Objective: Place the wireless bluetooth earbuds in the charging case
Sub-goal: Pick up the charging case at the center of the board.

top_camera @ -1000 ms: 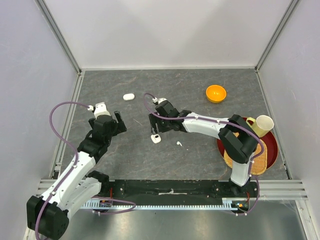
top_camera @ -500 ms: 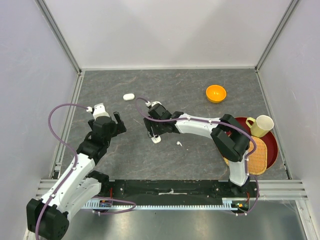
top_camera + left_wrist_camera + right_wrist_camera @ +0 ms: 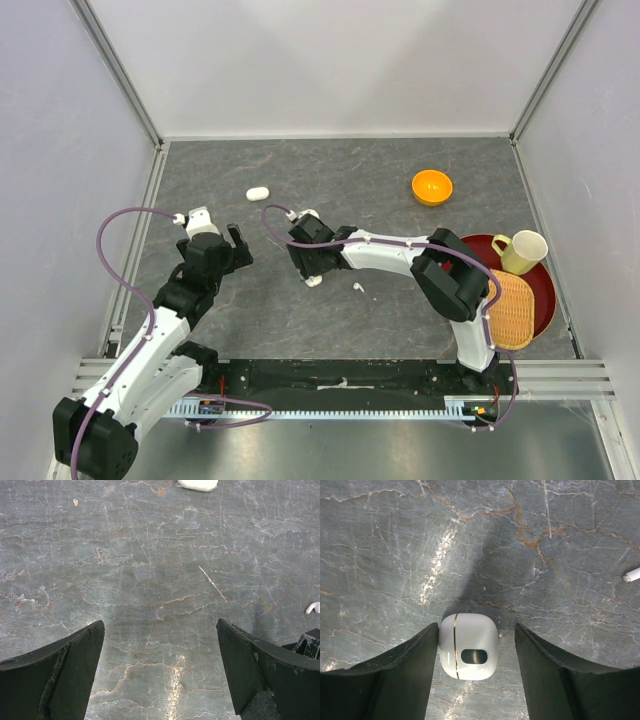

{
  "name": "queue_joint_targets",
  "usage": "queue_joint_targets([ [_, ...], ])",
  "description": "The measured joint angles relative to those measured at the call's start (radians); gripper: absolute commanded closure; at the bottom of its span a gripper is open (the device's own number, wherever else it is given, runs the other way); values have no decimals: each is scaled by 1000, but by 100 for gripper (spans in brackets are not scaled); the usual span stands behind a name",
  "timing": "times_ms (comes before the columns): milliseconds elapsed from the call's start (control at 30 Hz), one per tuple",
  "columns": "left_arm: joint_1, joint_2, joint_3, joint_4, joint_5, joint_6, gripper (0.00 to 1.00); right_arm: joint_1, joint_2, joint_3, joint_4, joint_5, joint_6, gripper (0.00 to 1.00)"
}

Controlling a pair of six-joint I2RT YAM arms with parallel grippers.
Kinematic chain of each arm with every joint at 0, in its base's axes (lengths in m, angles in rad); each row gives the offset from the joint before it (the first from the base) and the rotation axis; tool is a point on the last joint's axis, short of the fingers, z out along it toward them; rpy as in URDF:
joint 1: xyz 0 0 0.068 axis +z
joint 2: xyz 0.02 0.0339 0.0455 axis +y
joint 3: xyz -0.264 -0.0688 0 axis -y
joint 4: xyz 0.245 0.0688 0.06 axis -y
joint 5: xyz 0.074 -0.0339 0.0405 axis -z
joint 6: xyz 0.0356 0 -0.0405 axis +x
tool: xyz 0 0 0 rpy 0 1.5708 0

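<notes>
A white charging case (image 3: 468, 646) lies closed on the grey stone table, its oval mark facing up. My right gripper (image 3: 476, 630) is open and straddles it: the left finger (image 3: 415, 660) touches the case's side, while the right finger (image 3: 545, 665) stands a little off. From above, the right gripper (image 3: 311, 273) sits over that charging case (image 3: 314, 282). One white earbud (image 3: 357, 288) lies just right of it, its tip (image 3: 632, 574) showing in the right wrist view. My left gripper (image 3: 240, 247) (image 3: 160, 625) is open over bare table. A second white case (image 3: 258, 193) (image 3: 198, 484) lies farther back.
An orange bowl (image 3: 432, 186) stands at the back right. At the right edge, a red plate (image 3: 545, 305) holds a woven mat (image 3: 510, 310) and a yellow mug (image 3: 525, 250). Walls close in the table's left, back and right. The earbud (image 3: 313, 608) shows right of my left fingers.
My right gripper has moved slightly toward the near edge, coming down around the charging case, and its jaws have narrowed. The left arm has stayed still.
</notes>
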Motion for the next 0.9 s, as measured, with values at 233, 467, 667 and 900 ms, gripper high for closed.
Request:
queue_joint_targets([
  [233,0,0,0,0,1,0,0,0,6,14,-11,13,0,37],
  [467,0,2,0,0,3,0,0,0,23,32,-25,13,-2,33],
  [667,0,4,0,1,5,0,0,0,31,49,-52,20,-7,37],
  [900,0,4,0,2,8,0,0,0,31,50,-61,33,-9,61],
])
